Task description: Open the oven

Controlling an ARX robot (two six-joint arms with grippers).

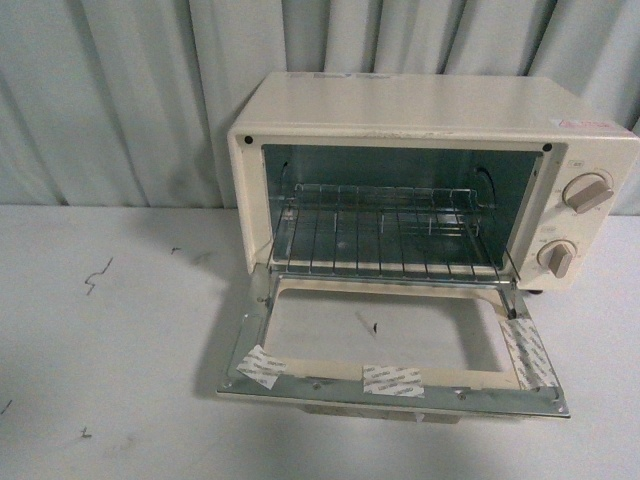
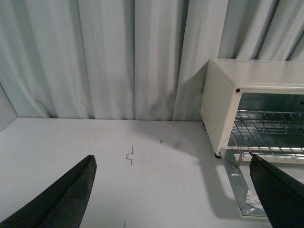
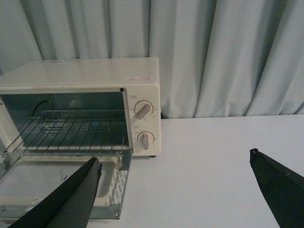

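The cream-white oven (image 1: 420, 105) stands at the back right of the white table. Its door (image 1: 392, 382) hangs fully dropped down, lying flat toward me with the glass window facing up. The wire rack (image 1: 385, 235) shows inside, and two round knobs (image 1: 586, 192) sit on its right panel. Neither arm shows in the front view. My left gripper (image 2: 173, 164) is open over bare table, to the left of the oven (image 2: 223, 102). My right gripper (image 3: 175, 159) is open too, over the table beside the oven's (image 3: 95, 73) knob side, holding nothing.
Pale curtains (image 1: 140, 90) close off the back. Strips of white tape (image 1: 392, 379) stick to the door's inner frame. Small dark marks (image 1: 97, 275) dot the table (image 1: 110, 380) left of the oven.
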